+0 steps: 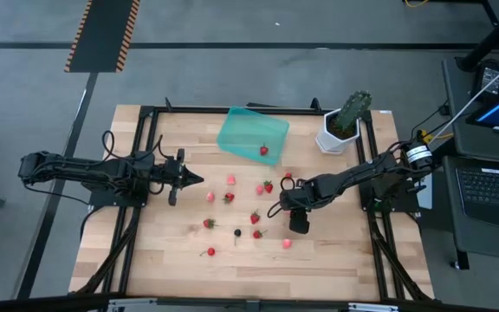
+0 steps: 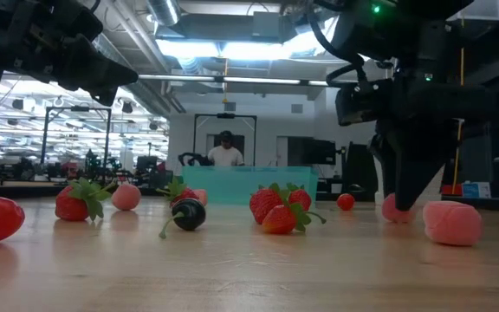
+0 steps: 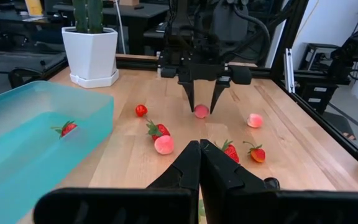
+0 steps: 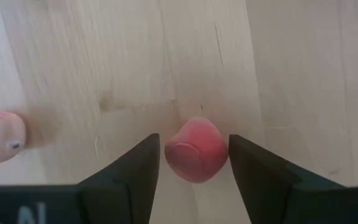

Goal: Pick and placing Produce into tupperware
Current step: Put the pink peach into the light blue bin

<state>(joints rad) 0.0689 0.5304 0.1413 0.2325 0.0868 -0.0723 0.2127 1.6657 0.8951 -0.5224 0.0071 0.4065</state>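
Observation:
Several small red and pink berries (image 1: 230,198) lie scattered on the wooden table, with a dark one (image 1: 237,232) among them. The teal tupperware (image 1: 236,130) sits at the far middle, and one red strawberry (image 1: 264,150) lies inside it. My right gripper (image 4: 193,140) points down, open, just above the table. Its fingers stand on either side of a pink berry (image 4: 196,150) that rests on the wood, also seen from the left wrist as a pink berry (image 3: 201,111) under my right gripper (image 3: 202,102). My left gripper (image 1: 199,179) waits shut at the left, holding nothing.
A cactus in a white pot (image 1: 343,126) stands at the far right corner. Two strawberries (image 1: 268,185) lie to the left of my right gripper, and a pink berry (image 1: 287,243) lies nearer the front edge. Black frame rails (image 1: 137,147) border the table. A person (image 2: 226,153) stands far behind.

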